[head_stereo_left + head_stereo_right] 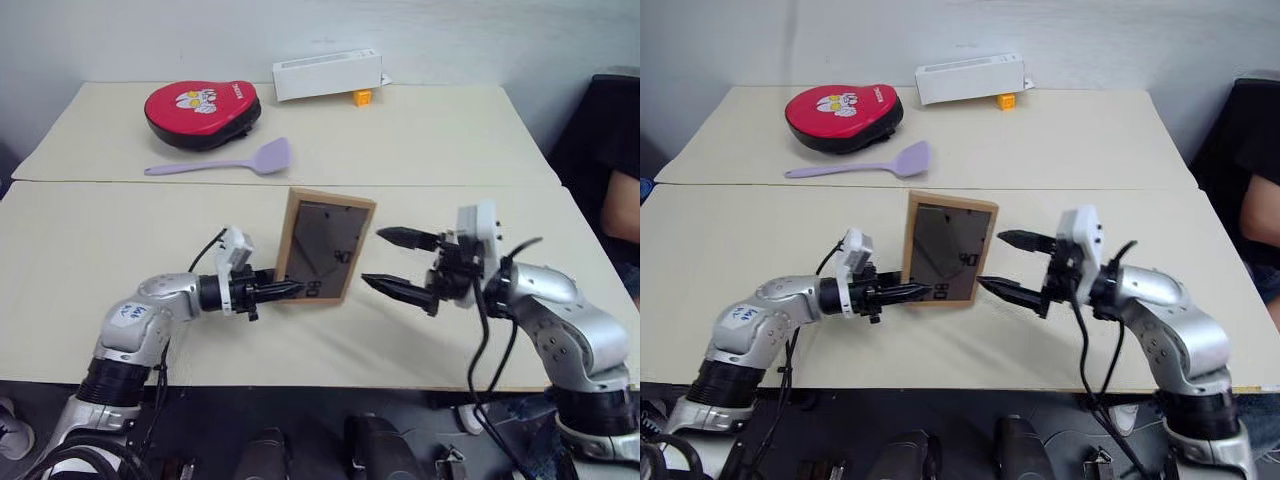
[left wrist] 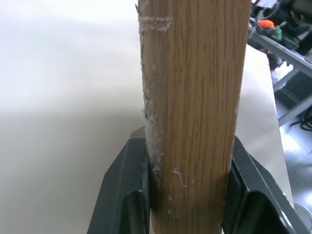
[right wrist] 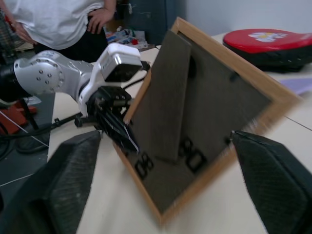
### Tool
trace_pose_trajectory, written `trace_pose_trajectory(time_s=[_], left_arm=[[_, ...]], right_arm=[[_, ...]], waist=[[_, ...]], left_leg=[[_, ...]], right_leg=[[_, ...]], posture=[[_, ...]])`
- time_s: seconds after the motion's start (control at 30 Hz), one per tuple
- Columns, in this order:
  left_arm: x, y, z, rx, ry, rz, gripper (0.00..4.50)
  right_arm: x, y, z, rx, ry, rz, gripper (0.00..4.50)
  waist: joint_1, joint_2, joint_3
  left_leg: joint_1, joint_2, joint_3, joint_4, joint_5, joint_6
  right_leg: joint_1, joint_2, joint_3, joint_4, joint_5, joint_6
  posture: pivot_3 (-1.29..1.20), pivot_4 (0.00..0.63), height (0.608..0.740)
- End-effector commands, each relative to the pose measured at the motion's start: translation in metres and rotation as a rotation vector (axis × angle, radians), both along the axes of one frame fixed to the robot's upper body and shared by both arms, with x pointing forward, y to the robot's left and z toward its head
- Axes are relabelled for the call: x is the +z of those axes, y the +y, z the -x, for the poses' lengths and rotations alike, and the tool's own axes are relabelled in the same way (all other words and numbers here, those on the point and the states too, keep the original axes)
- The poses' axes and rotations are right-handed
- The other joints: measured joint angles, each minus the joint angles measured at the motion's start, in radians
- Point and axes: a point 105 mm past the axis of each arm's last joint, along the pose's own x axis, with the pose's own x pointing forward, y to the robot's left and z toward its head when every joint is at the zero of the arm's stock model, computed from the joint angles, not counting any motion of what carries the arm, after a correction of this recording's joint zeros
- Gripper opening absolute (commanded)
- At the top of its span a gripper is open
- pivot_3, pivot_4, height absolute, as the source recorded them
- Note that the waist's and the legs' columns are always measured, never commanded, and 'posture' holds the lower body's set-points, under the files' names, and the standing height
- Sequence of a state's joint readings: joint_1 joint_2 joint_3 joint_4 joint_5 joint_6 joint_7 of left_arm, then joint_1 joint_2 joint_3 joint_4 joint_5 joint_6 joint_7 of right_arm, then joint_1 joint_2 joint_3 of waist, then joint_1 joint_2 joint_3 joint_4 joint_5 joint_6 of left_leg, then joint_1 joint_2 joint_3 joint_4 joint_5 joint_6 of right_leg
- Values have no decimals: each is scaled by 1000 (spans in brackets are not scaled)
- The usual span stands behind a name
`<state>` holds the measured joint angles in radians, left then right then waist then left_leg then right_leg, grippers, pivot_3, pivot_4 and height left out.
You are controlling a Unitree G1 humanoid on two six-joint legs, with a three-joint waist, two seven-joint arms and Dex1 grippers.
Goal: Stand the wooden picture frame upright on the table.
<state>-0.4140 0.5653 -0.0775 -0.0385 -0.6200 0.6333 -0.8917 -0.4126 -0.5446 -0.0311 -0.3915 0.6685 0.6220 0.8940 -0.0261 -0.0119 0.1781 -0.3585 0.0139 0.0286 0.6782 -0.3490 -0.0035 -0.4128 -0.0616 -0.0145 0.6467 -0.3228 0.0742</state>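
The wooden picture frame (image 1: 325, 245) is held upright over the table (image 1: 100, 240), slightly tilted. Its dark back board and folded stand face me. My left gripper (image 1: 285, 290) is shut on the frame's lower left edge. In the left wrist view the light wood edge (image 2: 195, 97) sits clamped between the black fingers (image 2: 122, 190). My right gripper (image 1: 372, 258) is open just to the right of the frame and holds nothing. In the right wrist view the frame's back (image 3: 195, 112) stands between its spread fingers. The frame's bottom is clear of the table.
On the far table lie a red pad (image 1: 203, 112), a purple spatula (image 1: 225, 163), a white long box (image 1: 327, 75) and a small orange block (image 1: 362, 97). A person sits at the right edge (image 1: 625, 200); another stands off to my left.
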Motion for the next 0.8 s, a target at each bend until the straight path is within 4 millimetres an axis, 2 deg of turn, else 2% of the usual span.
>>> trace_pose_trajectory(time_s=[0.03, 0.17, 0.37, 0.6, 0.8], left_arm=[[16, -9, 3, -32, -74, 29, 1257], [18, -12, 2, -35, -92, 30, 1257], [19, -14, -1, -31, -80, 35, 1257], [18, -9, -3, -29, -49, 49, 1257], [21, -6, 2, -66, -20, 69, 1257]], right_arm=[[3, 22, -9, 18, -15, 5, 4418], [-5, 35, -16, 46, -18, 41, 4418], [-7, 51, 0, 179, -42, 38, 4418], [-11, 35, 20, 235, -37, 60, 4418], [-20, 19, 21, 186, -118, 122, 4418]], waist=[[0, 0, 0], [-1, 0, 0], [0, 0, 0], [1, 0, 0], [0, 0, 0]], left_leg=[[0, 0, 0, 0, 0, 0], [-2, 0, -1, 0, 0, 0], [-4, 0, -2, 2, 0, 1], [-10, 0, -6, 4, 0, 1], [-10, -1, -6, 4, 0, 1]], right_leg=[[0, 0, 0, 0, 0, 0], [-1, 0, -1, 0, 0, 0], [-2, 0, -2, 0, 0, 1], [-4, 0, -6, 0, 0, 1], [-4, 0, -6, -1, 1, 1]], posture=[[0, 150, 740], [0, 150, 740], [0, 150, 740], [0, 150, 740], [0, 150, 740]])
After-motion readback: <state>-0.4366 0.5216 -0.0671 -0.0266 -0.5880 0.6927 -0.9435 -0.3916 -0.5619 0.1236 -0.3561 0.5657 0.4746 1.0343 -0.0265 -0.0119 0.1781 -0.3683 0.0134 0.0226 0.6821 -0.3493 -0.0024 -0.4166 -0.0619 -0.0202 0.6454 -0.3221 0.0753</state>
